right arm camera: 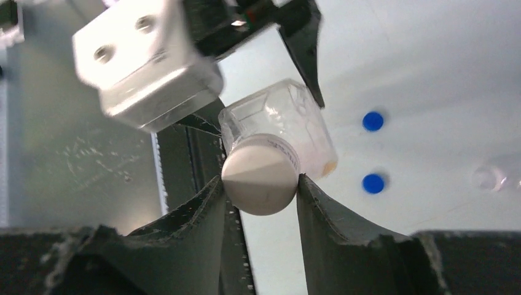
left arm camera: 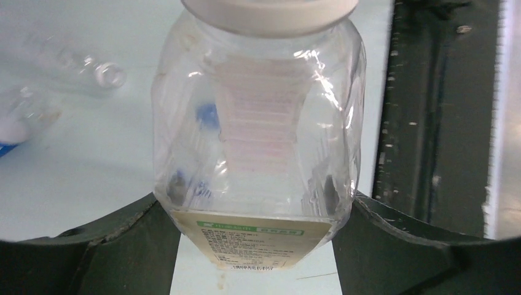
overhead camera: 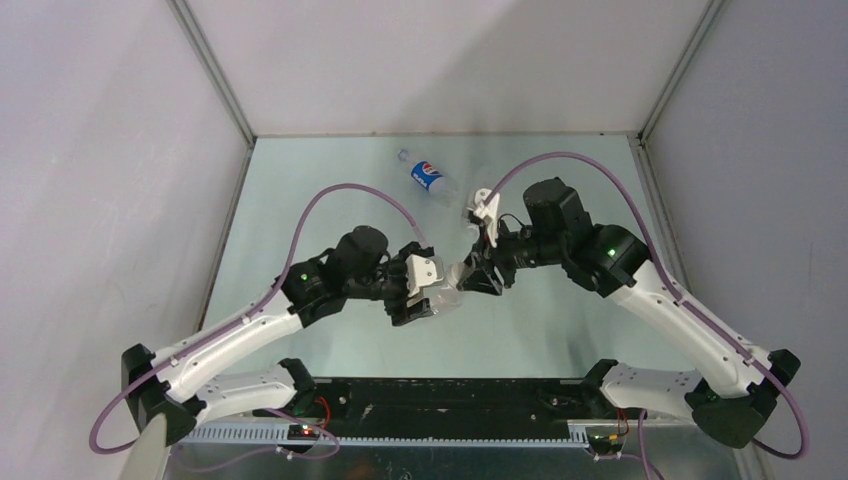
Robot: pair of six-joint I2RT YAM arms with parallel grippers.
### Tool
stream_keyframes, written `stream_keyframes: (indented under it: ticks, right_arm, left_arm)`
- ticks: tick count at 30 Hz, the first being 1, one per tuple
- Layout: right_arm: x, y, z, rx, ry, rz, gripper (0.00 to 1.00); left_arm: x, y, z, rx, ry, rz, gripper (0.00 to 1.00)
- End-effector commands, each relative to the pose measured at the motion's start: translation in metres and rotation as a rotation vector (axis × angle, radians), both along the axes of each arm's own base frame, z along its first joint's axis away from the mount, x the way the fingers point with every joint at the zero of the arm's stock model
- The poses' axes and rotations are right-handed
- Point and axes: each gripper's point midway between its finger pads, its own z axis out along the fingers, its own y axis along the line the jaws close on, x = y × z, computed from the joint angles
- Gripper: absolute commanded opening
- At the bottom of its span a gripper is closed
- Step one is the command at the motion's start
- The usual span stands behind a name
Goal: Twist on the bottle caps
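While the white cap [right arm camera: 261, 181] sits on the mouth of the labelled bottle [left arm camera: 258, 123], the right claw [right arm camera: 260, 184] pinches it, a finger touching the rim on each side. Left claw [left arm camera: 255, 206] is clamped on that bottle's body, holding it up between the two arms, cap end toward the right arm. Two blue caps [right arm camera: 372, 121] lie loose on the tabletop [overhead camera: 330, 180], apart from each other. Pepsi bottle [overhead camera: 428, 178] lies on its side farther back. Plain clear bottle [left arm camera: 80, 64] lies near it, mouth uncapped.
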Motion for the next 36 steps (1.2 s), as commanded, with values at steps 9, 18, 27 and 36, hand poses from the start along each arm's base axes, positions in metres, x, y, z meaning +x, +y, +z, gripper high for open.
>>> stream_keyframes:
  ticks: [9,18,27,36]
  right_arm:
    - [0.068,-0.006,-0.022,-0.009,0.514,-0.848,0.0]
    - [0.052,-0.021,0.009,0.056,0.22,-0.622,0.51]
    - [0.067,-0.008,0.05,0.404,0.175,-0.7,0.93]
    - [0.091,0.002,0.05,0.461,0.133,-0.836,0.99]
  left_arm:
    - [0.044,-0.01,0.088,-0.338,-0.384,0.35,0.0]
    - [0.057,0.005,0.055,-0.319,-0.205,0.492,0.0]
    - [0.046,-0.007,0.053,-0.415,-0.127,0.412,0.0]
    - [0.035,-0.014,0.066,-0.485,-0.107,0.349,0.0]
